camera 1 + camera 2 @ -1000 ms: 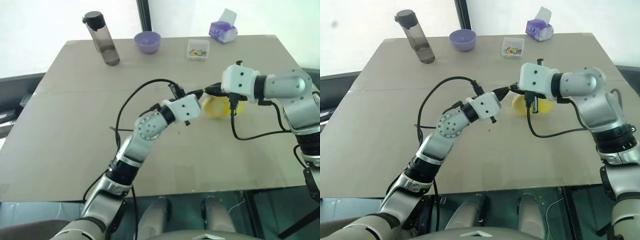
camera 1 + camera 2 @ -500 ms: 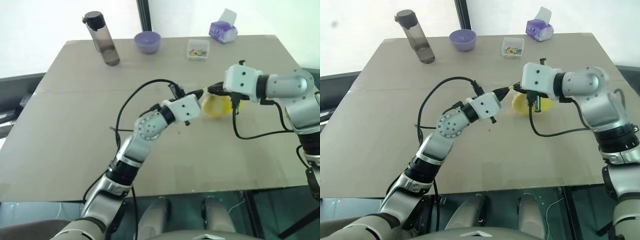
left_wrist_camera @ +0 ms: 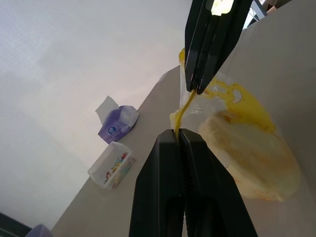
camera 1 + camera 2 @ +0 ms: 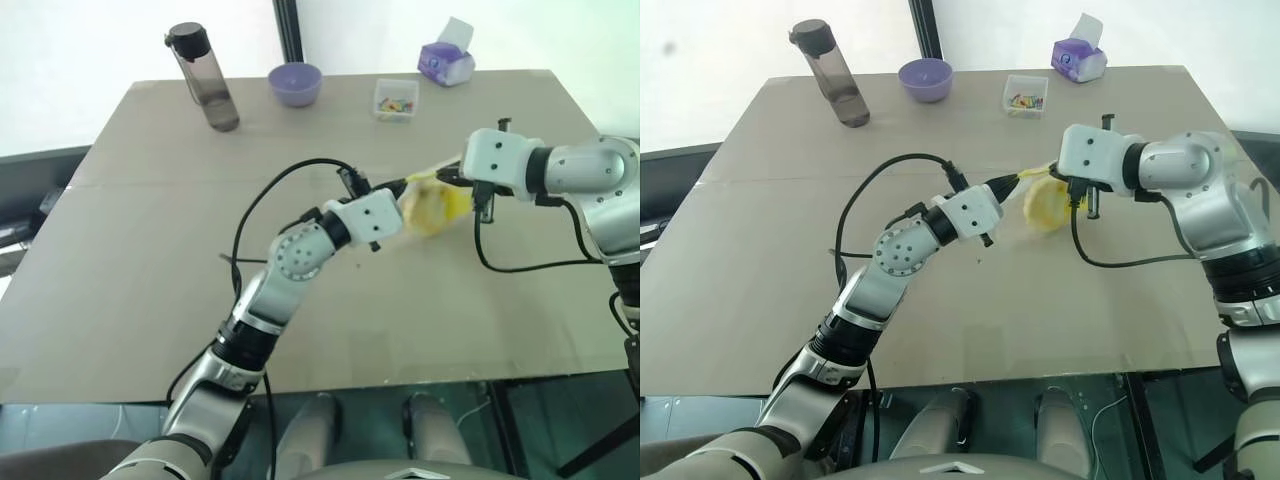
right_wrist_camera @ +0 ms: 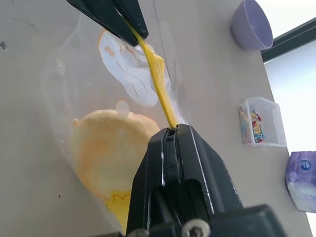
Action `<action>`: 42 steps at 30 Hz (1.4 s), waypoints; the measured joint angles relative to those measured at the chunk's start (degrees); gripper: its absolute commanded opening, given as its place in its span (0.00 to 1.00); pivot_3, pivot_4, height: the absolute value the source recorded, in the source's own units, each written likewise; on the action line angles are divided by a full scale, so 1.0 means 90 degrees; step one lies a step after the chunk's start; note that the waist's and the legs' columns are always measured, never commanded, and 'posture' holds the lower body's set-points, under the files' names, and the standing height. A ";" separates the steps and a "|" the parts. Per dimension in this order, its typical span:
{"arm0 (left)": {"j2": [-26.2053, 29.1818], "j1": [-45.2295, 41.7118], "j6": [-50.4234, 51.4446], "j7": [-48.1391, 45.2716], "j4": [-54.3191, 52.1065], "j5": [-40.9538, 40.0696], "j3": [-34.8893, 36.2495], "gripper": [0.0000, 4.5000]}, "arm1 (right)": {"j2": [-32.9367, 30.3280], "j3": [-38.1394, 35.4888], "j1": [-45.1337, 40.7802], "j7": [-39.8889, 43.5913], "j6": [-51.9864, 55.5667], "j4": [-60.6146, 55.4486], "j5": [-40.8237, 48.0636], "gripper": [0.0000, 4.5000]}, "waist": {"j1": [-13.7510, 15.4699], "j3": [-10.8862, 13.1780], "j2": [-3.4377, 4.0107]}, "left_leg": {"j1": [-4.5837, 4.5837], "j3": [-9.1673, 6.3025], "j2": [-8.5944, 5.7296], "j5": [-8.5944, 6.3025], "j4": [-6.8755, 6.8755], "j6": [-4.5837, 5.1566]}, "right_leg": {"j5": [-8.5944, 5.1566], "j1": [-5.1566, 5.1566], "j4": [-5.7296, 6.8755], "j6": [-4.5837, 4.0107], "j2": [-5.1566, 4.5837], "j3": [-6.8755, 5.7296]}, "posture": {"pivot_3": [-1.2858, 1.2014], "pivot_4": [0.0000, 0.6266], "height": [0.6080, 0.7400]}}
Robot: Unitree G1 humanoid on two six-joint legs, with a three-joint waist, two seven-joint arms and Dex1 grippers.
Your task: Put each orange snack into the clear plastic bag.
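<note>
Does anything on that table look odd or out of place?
Only the clear plastic bag: it hangs lopsided between the left gripper and right gripper, both shut on its yellow strip, with the orange snack sagging inside. Nothing looks spilled or damaged.

Head pair: high, facing forward and down over the counter [image 4: 150,250]; both eyes share the same scene.
Left wrist: close behind left pincer [image 3: 178,132], facing right pincer [image 3: 197,90].
Right wrist: close behind right pincer [image 5: 170,129].
Shared: clear plastic bag [image 5: 94,113].
</note>
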 measured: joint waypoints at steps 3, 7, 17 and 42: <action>-0.0002 0.0000 -0.0010 0.0000 0.0009 0.0000 0.0000 0.00 | -0.0102 -0.0002 0.0000 -0.0056 -0.0024 0.0077 -0.0073 0.01 | 0.0005 0.0000 0.0000 | 0.0000 0.0000 0.0000 0.0000 0.0000 0.0000 | 0.0000 0.0000 0.0000 0.0000 0.0000 0.0000 | 0.52 0.24 0.99; -0.0005 -0.0001 -0.0020 0.0000 0.0011 0.0000 0.0000 0.00 | -0.0214 -0.0003 0.0000 -0.0237 -0.0134 0.0353 -0.0265 0.01 | -0.0001 0.0000 0.0000 | 0.0000 0.0001 0.0000 0.0000 0.0000 0.0000 | 0.0000 0.0000 0.0000 0.0000 0.0000 0.0000 | 0.52 0.24 0.99; 0.0003 -0.0004 -0.0030 0.0000 0.0012 -0.0001 0.0001 0.00 | -0.0516 -0.0014 -0.0019 -0.0873 -0.0289 0.1150 -0.0929 0.01 | 0.0005 0.0000 0.0000 | 0.0000 0.0001 0.0000 0.0000 -0.0001 0.0000 | 0.0000 0.0000 0.0000 0.0000 0.0000 0.0001 | 0.52 0.24 0.99; 0.0009 -0.0038 -0.0120 -0.0010 0.0037 -0.0003 0.0001 0.00 | -0.0665 -0.0424 0.0352 -0.0411 -0.0175 0.0494 -0.0149 0.38 | -0.0002 0.0000 0.0000 | 0.0000 0.0003 0.0000 0.0000 -0.0002 0.0000 | 0.0000 0.0001 -0.0002 0.0000 0.0000 0.0003 | 0.52 0.24 0.99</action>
